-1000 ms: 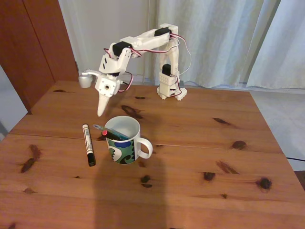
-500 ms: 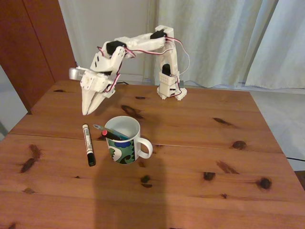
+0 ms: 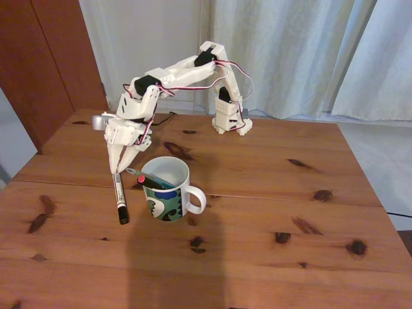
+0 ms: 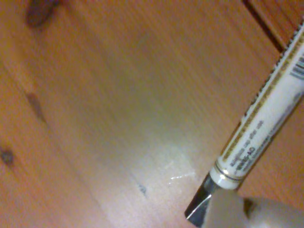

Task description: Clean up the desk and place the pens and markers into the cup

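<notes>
a: the teal pen [image 3: 143, 175] and the red-ended pen [image 3: 149, 182] already stand in the cup [image 3: 167, 189].

b: the white marker [image 3: 119, 198] lies on the desk [image 3: 270, 212], just left of the cup. the gripper [image 3: 118, 170] is at its far end; clenched or not, he cannot tell.

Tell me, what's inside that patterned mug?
Two pens lean inside the mug: a teal pen and a black pen with a red end. Their lower ends are hidden by the mug's wall.

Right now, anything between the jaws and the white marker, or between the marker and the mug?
Nothing visible blocks either. The gripper is at the far end of the white black-capped marker, which lies on bare wooden desk just left of the white patterned mug in the fixed view.
</notes>
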Robot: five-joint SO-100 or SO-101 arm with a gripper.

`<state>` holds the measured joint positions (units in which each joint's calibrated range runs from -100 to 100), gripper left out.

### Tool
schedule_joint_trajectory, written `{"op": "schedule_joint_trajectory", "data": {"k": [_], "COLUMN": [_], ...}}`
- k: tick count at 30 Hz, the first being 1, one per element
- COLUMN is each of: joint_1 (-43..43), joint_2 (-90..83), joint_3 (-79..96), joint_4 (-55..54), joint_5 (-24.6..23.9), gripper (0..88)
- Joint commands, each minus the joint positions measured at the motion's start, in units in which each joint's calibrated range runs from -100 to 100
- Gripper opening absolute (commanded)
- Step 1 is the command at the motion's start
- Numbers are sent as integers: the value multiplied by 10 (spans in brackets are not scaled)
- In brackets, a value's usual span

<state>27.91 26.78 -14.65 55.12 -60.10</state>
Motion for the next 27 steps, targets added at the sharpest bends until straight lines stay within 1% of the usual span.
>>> {"op": "schedule_joint_trajectory", "data": {"k": [1,10,17,22,27], "joint_1": [8,20,36,39,50], "joint_2": [1,23,47,58,69], "joint_3": [-28,-28,-28,-28,-28], "joint_4": [-7,-7,-7,-8,-7], "joint_5": [1,2,2,3,20], "gripper": [9,15,85,88,88]}}
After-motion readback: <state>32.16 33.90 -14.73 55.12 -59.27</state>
